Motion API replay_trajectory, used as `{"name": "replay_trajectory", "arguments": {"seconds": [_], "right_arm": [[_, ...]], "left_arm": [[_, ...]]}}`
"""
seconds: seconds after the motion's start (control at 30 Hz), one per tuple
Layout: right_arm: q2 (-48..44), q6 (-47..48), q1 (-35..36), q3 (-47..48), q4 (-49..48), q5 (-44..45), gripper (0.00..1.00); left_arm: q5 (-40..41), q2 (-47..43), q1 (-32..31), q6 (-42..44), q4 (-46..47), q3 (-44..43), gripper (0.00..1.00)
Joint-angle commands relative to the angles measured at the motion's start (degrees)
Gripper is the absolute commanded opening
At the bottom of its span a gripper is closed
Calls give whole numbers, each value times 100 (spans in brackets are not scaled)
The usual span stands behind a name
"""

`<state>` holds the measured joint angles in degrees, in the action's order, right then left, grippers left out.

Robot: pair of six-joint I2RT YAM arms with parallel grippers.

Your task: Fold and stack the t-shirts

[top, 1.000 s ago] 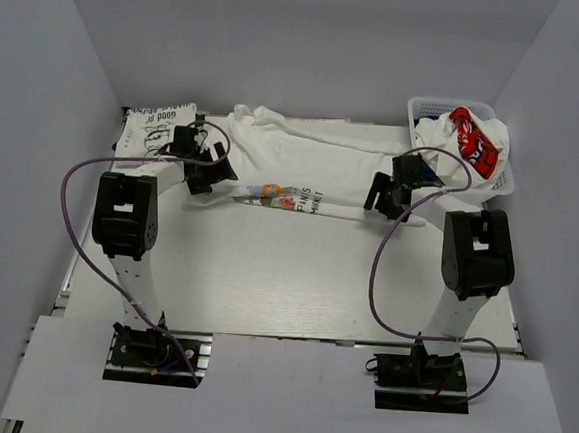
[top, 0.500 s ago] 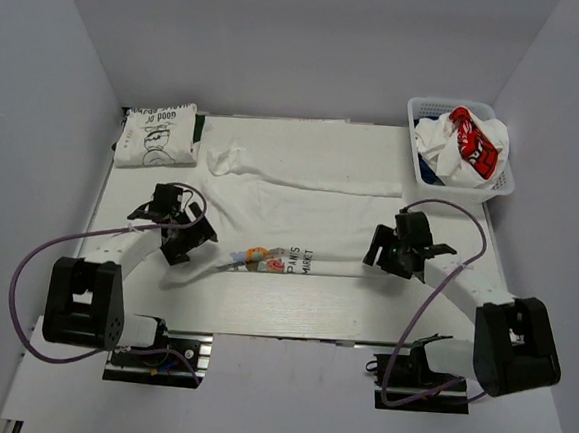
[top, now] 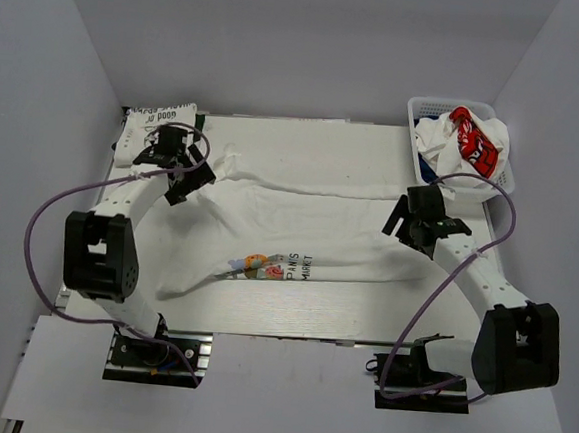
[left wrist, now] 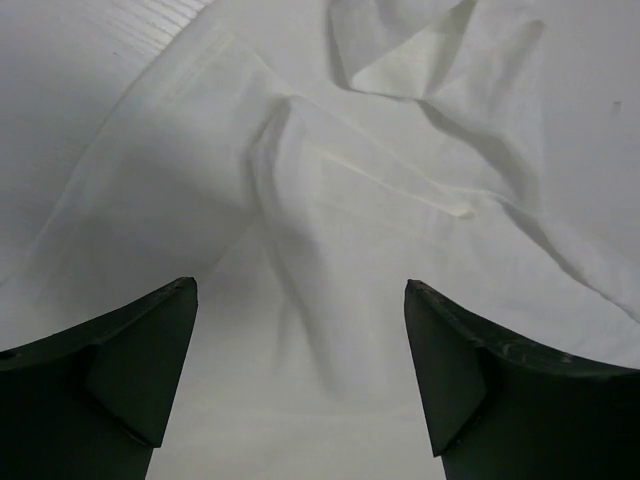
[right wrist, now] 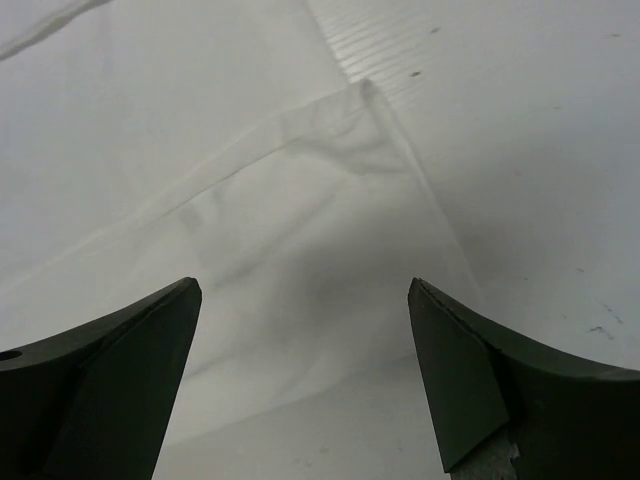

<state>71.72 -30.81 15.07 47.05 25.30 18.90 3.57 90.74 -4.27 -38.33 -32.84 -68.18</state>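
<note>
White t-shirt (top: 310, 208) with a cartoon print lies spread across the bench (top: 362, 321). Left tool (left wrist: 300, 288) and right tool (right wrist: 305, 285) both stand wide apart above its cloth.

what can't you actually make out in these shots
- Top view: the left gripper covers the lower right part of the folded t-shirt, hiding some of its print.
- Top view: the red-patch t-shirt fills the basket; what lies beneath is hidden.
- Wrist views: only plain cloth of the spread t-shirt shows; its print is out of frame.
</note>
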Motion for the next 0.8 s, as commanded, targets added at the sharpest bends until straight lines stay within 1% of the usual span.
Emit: {"name": "replay_trajectory", "arguments": {"seconds": [0.0,0.03,0.13,0.17,0.23,0.27,0.33,0.37,0.43,0.5,0.63,0.77], "right_arm": [[245,-136,-215,261,344,817,90],[385,-127,-267,313,344,870,90],[692,-92,-478,471,344,879,90],[755,-92,-557,481,370,879,90],[965,-83,-707,559,371,809,90],[1010,-92,-725,560,353,765,90],[1098,-22,-821,578,186,616,90],[1176,39,-839,569,134,433,90],[1317,101,-883,630,-7,317,90],[1537,128,-901,736,-42,203,90],[1722,232,-918,815,-262,-148,87],[1749,364,-909,806,-376,-386,84]], "left_arm": [[-66,487,-3,299,-74,-239,92],[-146,602,-3,299,-21,-239,87],[-321,997,-3,404,58,-476,78],[-322,1085,-3,405,58,-590,70],[-322,1218,-56,405,58,-643,63],[-374,1288,-56,457,58,-644,56],[-497,1367,-56,458,163,-573,46],[-724,1367,-56,527,268,-521,35],[-875,1455,-56,589,339,-521,20],[-1077,1587,-56,669,410,-573,0],[-1192,1421,-56,818,559,-626,0],[-1192,859,-56,1011,954,-389,0]]}}
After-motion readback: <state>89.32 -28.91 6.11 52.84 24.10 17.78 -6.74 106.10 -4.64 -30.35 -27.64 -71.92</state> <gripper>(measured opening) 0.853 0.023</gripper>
